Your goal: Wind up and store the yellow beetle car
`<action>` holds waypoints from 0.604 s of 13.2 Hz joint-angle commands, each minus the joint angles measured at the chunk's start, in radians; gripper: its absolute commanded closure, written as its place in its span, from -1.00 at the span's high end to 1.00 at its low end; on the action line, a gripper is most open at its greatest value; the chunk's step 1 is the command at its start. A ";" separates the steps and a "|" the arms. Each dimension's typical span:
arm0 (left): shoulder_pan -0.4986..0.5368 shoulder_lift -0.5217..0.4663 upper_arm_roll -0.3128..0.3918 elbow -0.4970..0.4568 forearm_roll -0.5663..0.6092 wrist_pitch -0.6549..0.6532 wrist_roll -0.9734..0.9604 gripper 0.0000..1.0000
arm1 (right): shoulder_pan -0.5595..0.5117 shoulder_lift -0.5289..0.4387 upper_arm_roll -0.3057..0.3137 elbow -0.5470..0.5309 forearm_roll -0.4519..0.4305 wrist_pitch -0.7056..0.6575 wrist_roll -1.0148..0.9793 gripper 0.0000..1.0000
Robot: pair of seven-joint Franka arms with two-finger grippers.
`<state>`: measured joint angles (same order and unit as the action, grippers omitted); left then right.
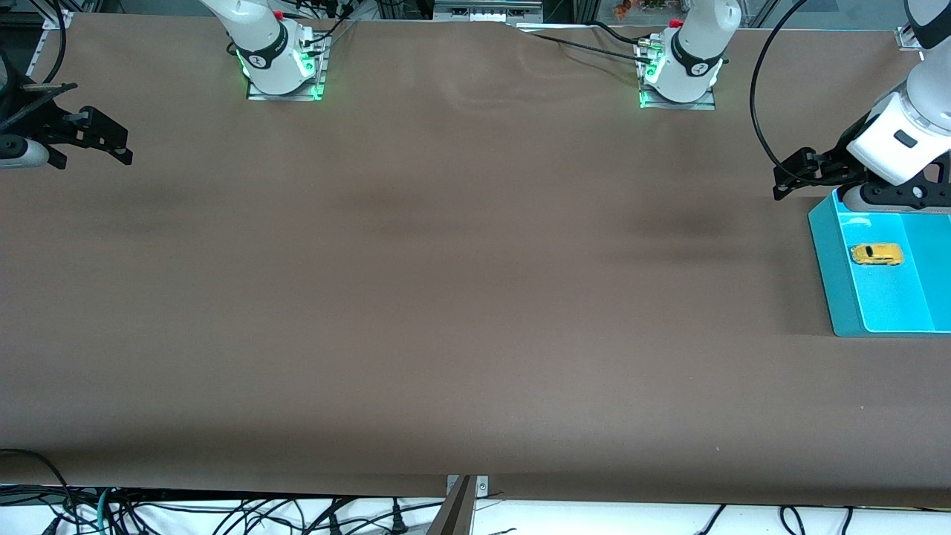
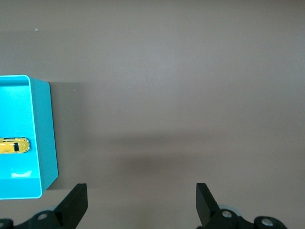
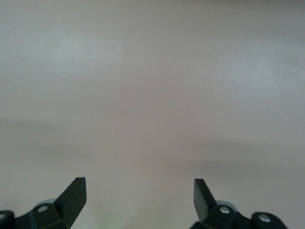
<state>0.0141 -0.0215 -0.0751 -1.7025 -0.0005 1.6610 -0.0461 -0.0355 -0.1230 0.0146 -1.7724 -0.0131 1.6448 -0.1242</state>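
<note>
glossy plastic bin [image 1: 825, 260], matt brown table [image 1: 446, 297]

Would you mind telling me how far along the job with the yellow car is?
Storing looks done: the yellow car lies in the blue bin. Nothing is in hand: the left gripper hangs open beside the bin, the right gripper open at its own table end. Nothing visible remains; winding cannot be confirmed.

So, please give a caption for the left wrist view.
Open left tool above bare table, yellow beetle car in turquoise bin.
</note>
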 commanded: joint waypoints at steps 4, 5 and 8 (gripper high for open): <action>0.015 0.025 -0.015 0.034 0.023 -0.006 -0.014 1.00 | 0.005 0.003 0.010 0.033 0.001 -0.025 -0.014 1.00; 0.015 0.025 -0.014 0.034 0.023 -0.006 -0.014 1.00 | 0.005 0.003 0.010 0.033 0.001 -0.025 -0.014 1.00; 0.015 0.025 -0.012 0.035 0.023 -0.009 -0.015 1.00 | 0.003 0.003 0.008 0.033 0.007 -0.025 -0.015 1.00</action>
<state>0.0229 -0.0107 -0.0782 -1.6969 -0.0003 1.6610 -0.0498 -0.0338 -0.1231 0.0258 -1.7638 -0.0128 1.6435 -0.1256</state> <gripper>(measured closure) 0.000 0.000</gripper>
